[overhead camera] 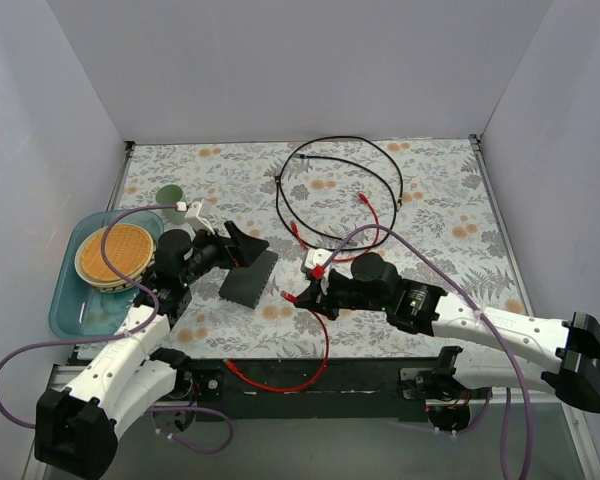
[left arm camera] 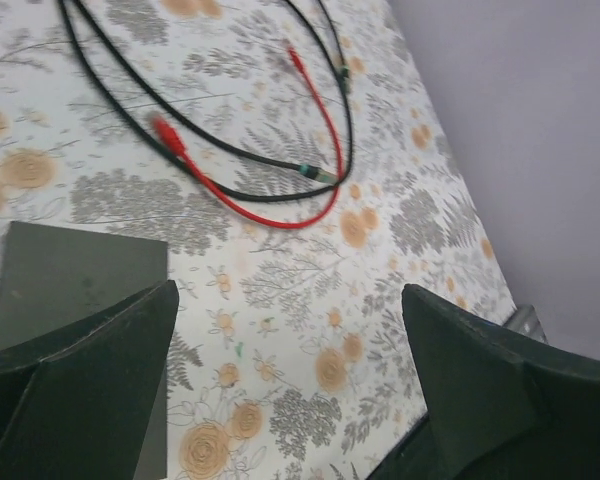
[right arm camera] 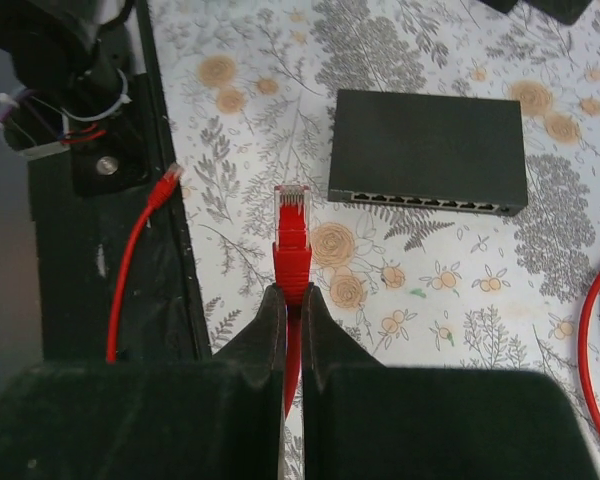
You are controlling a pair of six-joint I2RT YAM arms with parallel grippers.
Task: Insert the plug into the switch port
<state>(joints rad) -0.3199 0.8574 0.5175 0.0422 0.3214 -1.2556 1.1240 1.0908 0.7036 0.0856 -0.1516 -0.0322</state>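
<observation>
On floral tablecloth (overhead camera: 440, 200) between plain grey walls (overhead camera: 280, 60): black switch (overhead camera: 248, 280), red plug (right arm camera: 292, 205).

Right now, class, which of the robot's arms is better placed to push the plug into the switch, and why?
Right. The right gripper is shut on the red plug, and the switch turns its socket row toward it. The left gripper is open and empty.
</observation>
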